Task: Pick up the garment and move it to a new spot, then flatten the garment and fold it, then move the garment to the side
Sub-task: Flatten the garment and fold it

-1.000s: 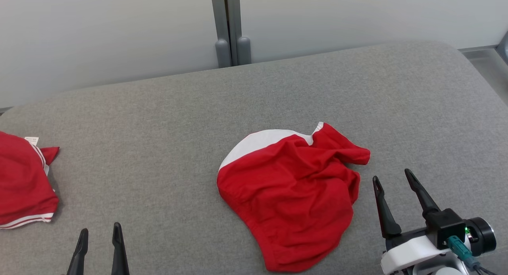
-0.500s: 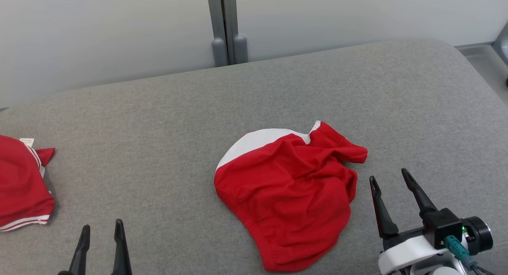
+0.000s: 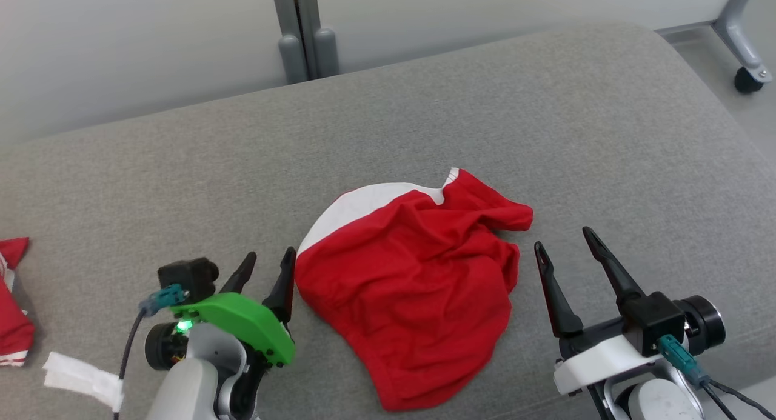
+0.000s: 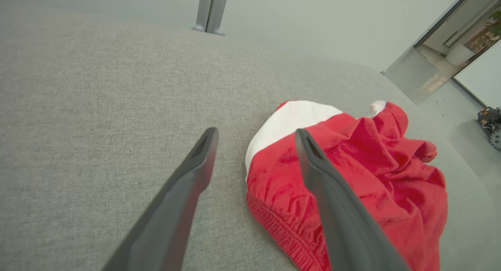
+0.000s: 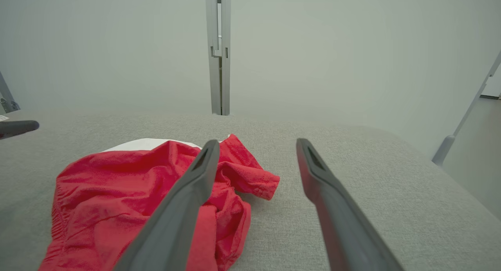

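A crumpled red garment (image 3: 412,274) with a white panel lies in a heap on the grey cushioned surface (image 3: 182,177). My left gripper (image 3: 270,258) stands open right at its left edge, with its right finger over the red cloth (image 4: 352,173) in the left wrist view. On the garment's right side my right gripper (image 3: 562,238) is open too, a little off the cloth. The right wrist view shows the garment (image 5: 129,196) to the left of the right gripper (image 5: 254,142). Nothing is between either pair of fingers.
A second red garment with white stripes (image 3: 12,317) lies at the far left edge, with a white strip (image 3: 79,377) beside it. A grey post (image 3: 300,35) stands behind the surface against a pale wall. A wheeled leg (image 3: 742,56) is on the floor at the far right.
The head camera has turned, shifting the whole scene left. My left arm has come down and forward to the garment's left edge. The right gripper has kept its place beside the garment.
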